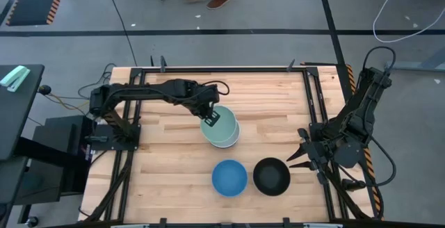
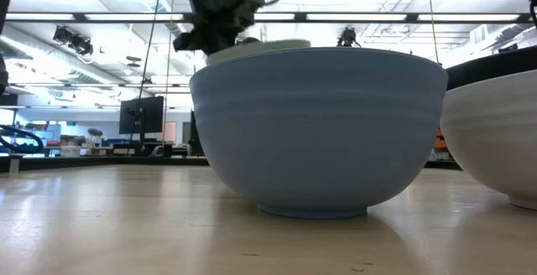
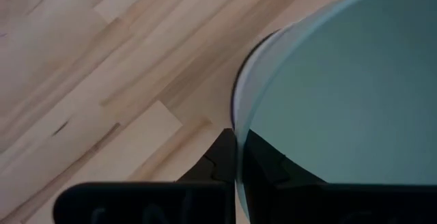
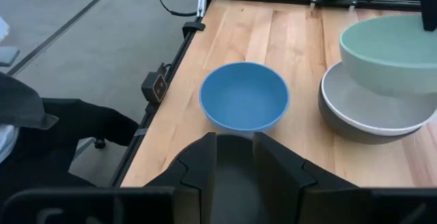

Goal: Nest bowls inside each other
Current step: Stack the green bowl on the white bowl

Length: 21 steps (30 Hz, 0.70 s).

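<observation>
Your left gripper (image 1: pixel 211 119) pinches the rim of the pale mint green smooth bowl (image 1: pixel 224 128), held over a white round bowl (image 4: pixel 369 111) mid-table. Nearer you sit the blue round bowl (image 1: pixel 229 177), then the black round bowl (image 1: pixel 271 176). Beside it your right gripper (image 1: pixel 300 156) hangs part-open, empty.

One mint bowl (image 1: pixel 217 121), one blue bowl (image 1: pixel 229 177), one black bowl (image 1: pixel 271 176)
</observation>
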Tool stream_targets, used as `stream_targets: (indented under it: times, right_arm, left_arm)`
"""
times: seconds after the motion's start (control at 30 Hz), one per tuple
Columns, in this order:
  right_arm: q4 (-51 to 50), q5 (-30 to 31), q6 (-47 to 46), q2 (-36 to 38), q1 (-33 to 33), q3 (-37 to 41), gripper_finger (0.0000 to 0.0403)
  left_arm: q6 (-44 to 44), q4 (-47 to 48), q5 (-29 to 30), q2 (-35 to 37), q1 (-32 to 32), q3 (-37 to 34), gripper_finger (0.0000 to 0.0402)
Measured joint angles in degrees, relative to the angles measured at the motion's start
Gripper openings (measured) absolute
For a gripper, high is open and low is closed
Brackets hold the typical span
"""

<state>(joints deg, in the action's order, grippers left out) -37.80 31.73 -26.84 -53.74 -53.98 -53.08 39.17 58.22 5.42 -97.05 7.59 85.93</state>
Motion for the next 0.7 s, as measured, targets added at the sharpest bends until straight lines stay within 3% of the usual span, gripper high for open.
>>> stream_targets:
  times: [0.43, 0.7]
  right_arm:
    - [-0.3, 0.0, 0.0, 0.0, 0.0, 0.0, 0.0105]
    - [-0.4, 0.0, 0.0, 0.0, 0.0, 0.0, 0.0105]
  left_arm:
    - [-1.1, 0.0, -4.9, -7.2, 2.5, 0.0, 0.0014]
    - [-2.7, -0.6, -11.7, -10.0, 2.5, 0.0, 0.0014]
